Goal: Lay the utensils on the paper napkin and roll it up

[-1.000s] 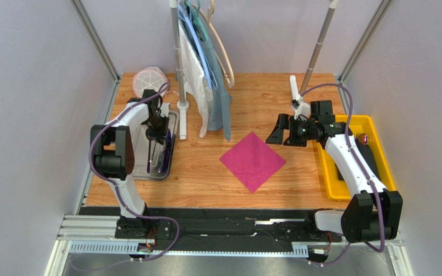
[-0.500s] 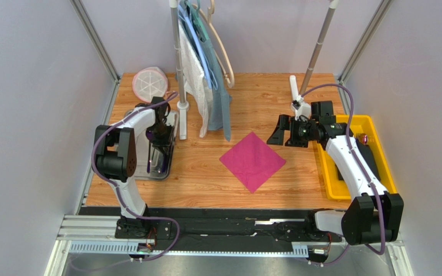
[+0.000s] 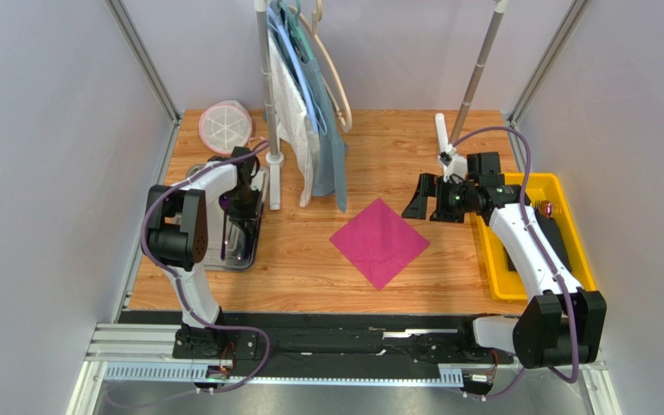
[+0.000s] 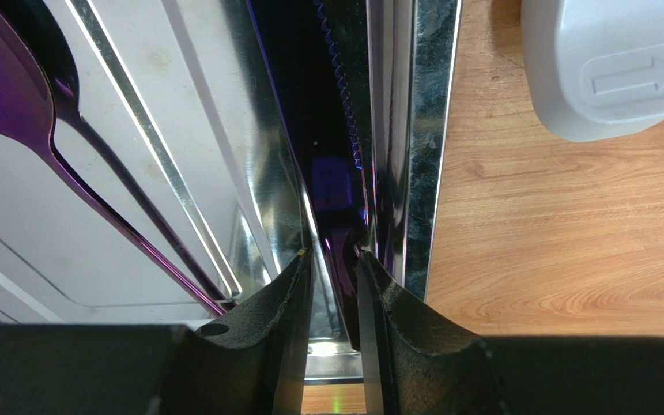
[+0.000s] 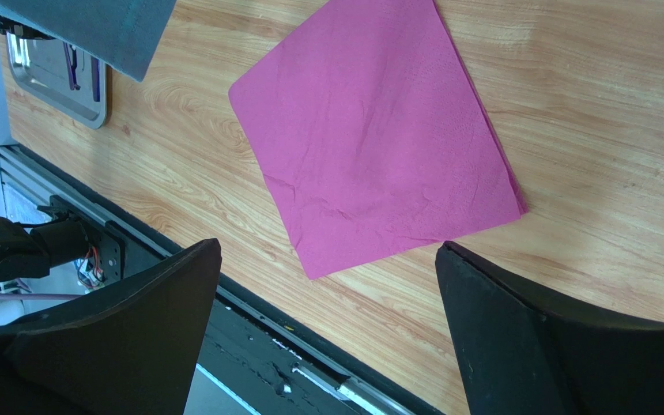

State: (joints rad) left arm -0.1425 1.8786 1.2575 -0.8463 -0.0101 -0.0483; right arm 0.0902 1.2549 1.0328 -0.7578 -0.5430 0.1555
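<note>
The magenta paper napkin [image 3: 380,241] lies flat on the wooden table, turned like a diamond; it also shows in the right wrist view [image 5: 370,147]. The dark-purple utensils lie in a metal tray [image 3: 214,256] at the left. My left gripper [image 4: 335,259] is down in the tray at its right wall. Its jaws stand a narrow gap apart around the handle of a serrated knife [image 4: 337,186], which touches the right finger; a sliver of tray shows by the left finger. A second utensil [image 4: 15,95] lies further left. My right gripper [image 3: 419,195] hovers wide open and empty beyond the napkin's right corner.
A yellow bin [image 3: 561,186] stands at the right edge under the right arm. A rack with hanging cloths [image 3: 314,104] and its white foot [image 4: 608,65] stand just right of the tray. A pink round lid [image 3: 225,125] lies at the back left.
My left gripper has moved a little down and toward the near side in the tray, at its right wall. The right arm and the napkin have not moved.
</note>
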